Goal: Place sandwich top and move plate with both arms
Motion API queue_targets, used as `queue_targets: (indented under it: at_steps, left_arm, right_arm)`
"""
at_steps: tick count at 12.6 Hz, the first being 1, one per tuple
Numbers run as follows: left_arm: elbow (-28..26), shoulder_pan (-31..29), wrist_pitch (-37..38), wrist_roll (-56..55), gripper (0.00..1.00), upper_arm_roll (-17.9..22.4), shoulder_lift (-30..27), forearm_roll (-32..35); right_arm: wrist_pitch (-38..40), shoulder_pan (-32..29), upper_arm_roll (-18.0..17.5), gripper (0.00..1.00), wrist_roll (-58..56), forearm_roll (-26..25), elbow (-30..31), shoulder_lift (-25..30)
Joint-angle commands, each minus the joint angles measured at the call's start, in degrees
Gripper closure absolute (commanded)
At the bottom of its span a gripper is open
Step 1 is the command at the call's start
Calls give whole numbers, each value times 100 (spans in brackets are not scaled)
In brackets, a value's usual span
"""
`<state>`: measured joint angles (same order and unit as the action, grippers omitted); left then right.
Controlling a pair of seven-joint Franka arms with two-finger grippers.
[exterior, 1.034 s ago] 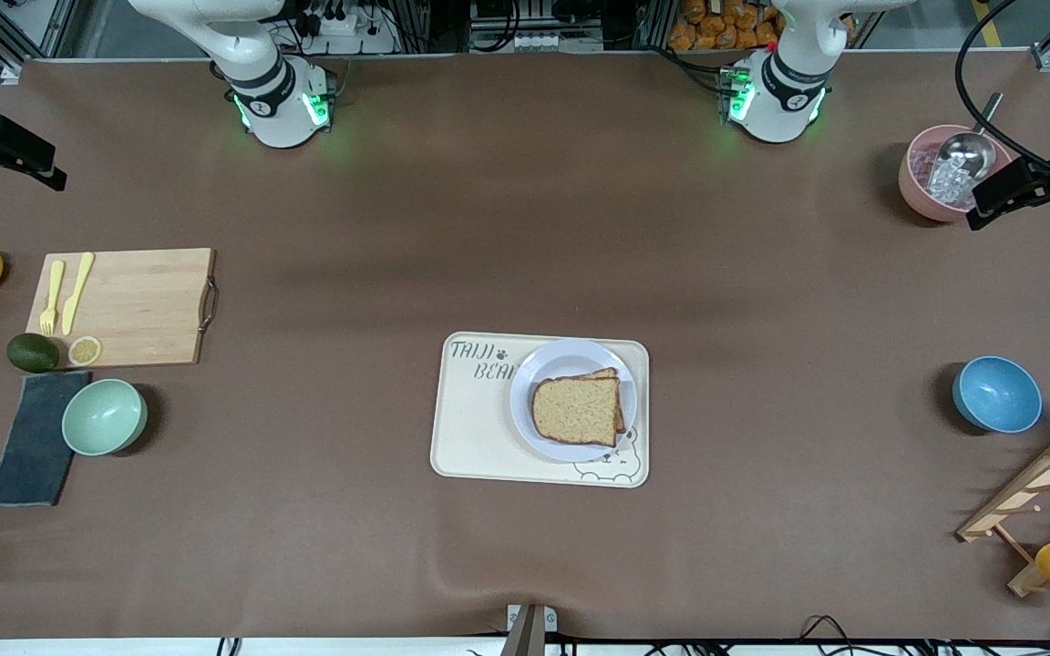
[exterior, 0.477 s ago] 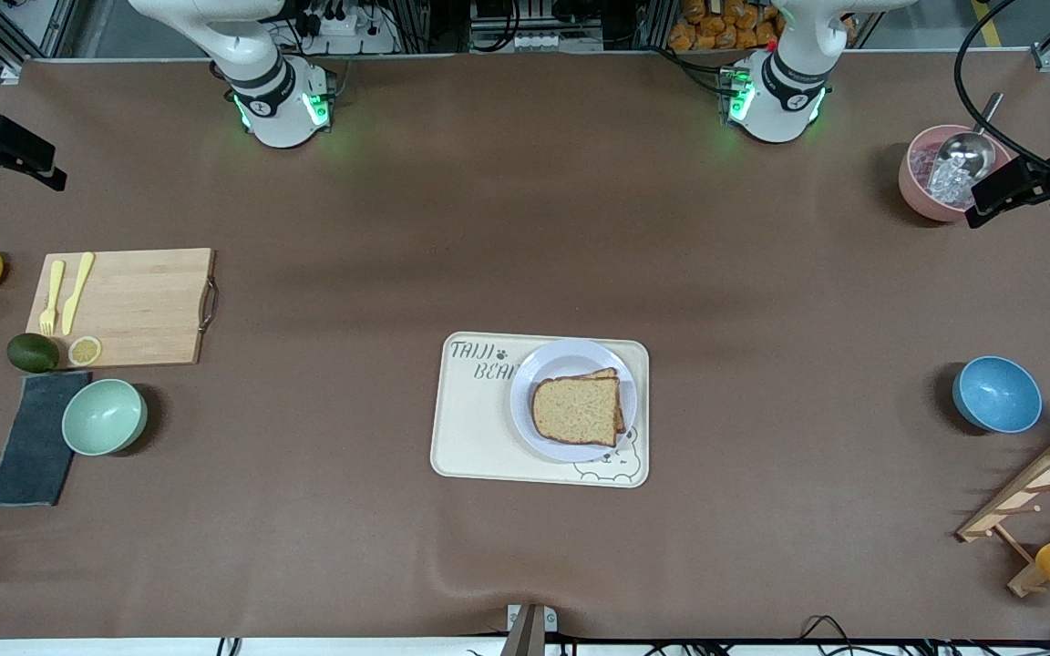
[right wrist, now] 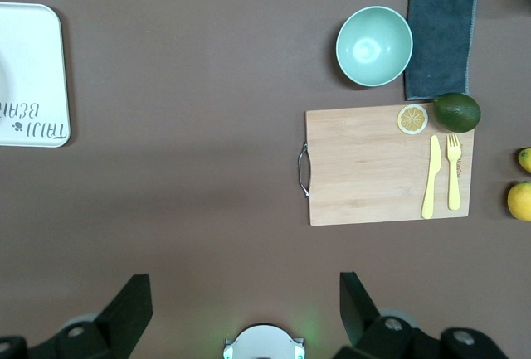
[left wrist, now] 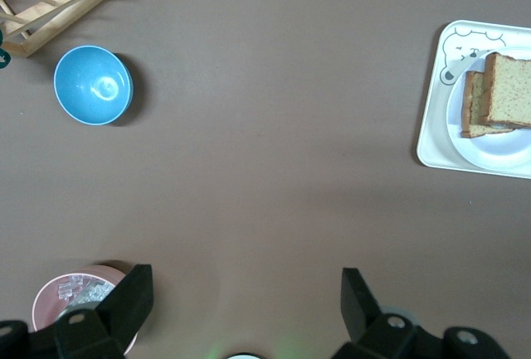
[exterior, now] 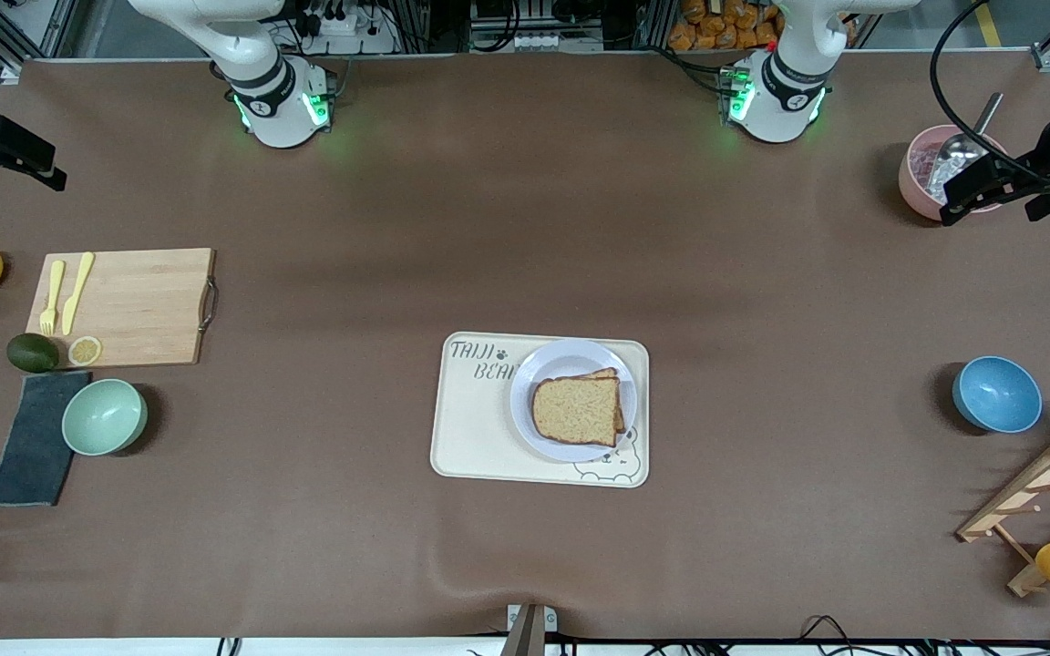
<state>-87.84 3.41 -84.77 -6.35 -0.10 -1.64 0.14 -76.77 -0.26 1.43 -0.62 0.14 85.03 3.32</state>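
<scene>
Since the sandwich top (exterior: pixel 577 409) already lies on the plate (exterior: pixel 539 363) on the tray (exterior: pixel 475 428) mid-counter, I judge the plate light, stiff and slippery. Both my left gripper (left wrist: pixel 241 309) and right gripper (right wrist: pixel 241 309), held high over bare counter near their bases with jaws spread and empty, should pinch facing rims.

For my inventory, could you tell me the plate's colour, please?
Pale lavender-white plate; clearest in the front view.

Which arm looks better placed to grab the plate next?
Left, probably: the plate sits at the tray's end toward the left arm, and the open left gripper, by the pink bowl, faces it; the open right gripper sees only tray.
</scene>
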Motion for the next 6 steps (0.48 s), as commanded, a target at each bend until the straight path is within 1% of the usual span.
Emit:
queue_targets:
  at_steps: [1, 6]
  left_arm:
    - [-84, 81, 65, -121, 0, 27, -91, 161]
    - [-84, 90, 101, -147, 0, 27, -100, 161]
  right_arm:
    - [4, -45, -11, 0, 9, 91, 5, 20]
    - [4, -45, -11, 0, 9, 91, 5, 20]
